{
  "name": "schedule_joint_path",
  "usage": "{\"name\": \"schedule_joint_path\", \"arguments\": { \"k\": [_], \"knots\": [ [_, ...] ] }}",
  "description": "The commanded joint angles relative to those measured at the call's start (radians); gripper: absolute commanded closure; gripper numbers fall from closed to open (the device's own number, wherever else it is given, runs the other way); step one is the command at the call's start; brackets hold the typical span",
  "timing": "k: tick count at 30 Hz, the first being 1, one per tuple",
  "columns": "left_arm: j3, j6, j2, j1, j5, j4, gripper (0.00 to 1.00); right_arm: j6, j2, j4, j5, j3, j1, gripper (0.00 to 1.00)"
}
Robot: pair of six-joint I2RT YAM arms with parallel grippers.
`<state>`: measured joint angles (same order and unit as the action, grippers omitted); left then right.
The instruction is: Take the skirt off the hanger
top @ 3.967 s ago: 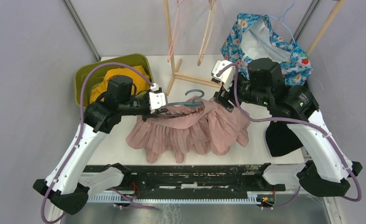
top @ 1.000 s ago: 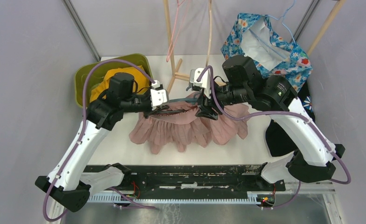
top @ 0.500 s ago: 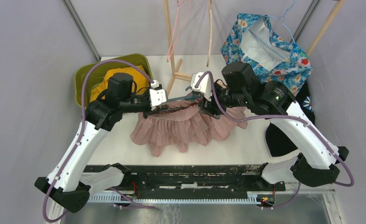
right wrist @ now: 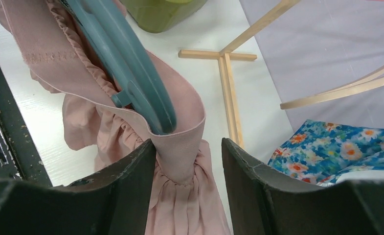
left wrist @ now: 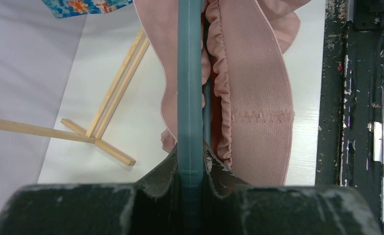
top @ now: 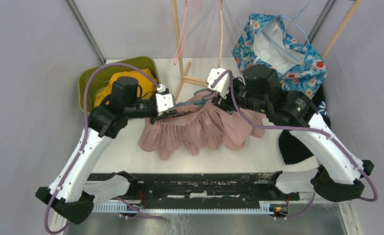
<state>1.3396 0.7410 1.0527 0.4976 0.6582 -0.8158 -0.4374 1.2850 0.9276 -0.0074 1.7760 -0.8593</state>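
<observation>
Okay, not off yet. My left gripper (left wrist: 190, 157) clamps the teal hanger (left wrist: 190, 73). My right gripper (right wrist: 187, 152) stands wide around the waistband (right wrist: 180, 115) end, not pinching. The pink skirt (top: 204, 129) hangs on the hanger with its hem above the table (top: 270, 157); the waistband needs slipping off.

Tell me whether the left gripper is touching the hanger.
Touching. In the left wrist view the left gripper is shut on the teal hanger: its bar runs straight out from between the fingers, with no gap on either side.
</observation>
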Motion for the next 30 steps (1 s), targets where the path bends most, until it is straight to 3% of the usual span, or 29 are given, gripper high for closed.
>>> {"name": "schedule_joint_path", "arguments": {
  "k": [1,5,8,17,24,30],
  "knots": [
    [0.023,0.002,-0.036,0.006,0.074,0.052,0.97,-0.007,-0.001,-0.084,-0.022,0.031,0.006,0.43],
    [0.014,0.01,-0.03,0.006,0.052,0.052,0.97,0.017,0.016,-0.009,-0.13,0.112,0.006,0.44],
    [0.018,0.007,-0.022,0.006,0.057,0.061,0.97,0.021,0.027,0.054,-0.125,0.159,0.006,0.48],
    [0.059,-0.023,-0.01,0.006,0.07,0.108,0.97,0.04,0.019,0.045,-0.133,0.096,0.007,0.56],
    [0.111,-0.139,0.051,0.006,-0.012,0.186,0.97,0.084,0.03,0.073,-0.214,0.173,0.004,0.41],
    [0.141,-0.162,0.111,0.007,-0.043,0.19,0.97,0.115,0.074,0.114,-0.26,0.231,-0.007,0.44]
  ]
}}
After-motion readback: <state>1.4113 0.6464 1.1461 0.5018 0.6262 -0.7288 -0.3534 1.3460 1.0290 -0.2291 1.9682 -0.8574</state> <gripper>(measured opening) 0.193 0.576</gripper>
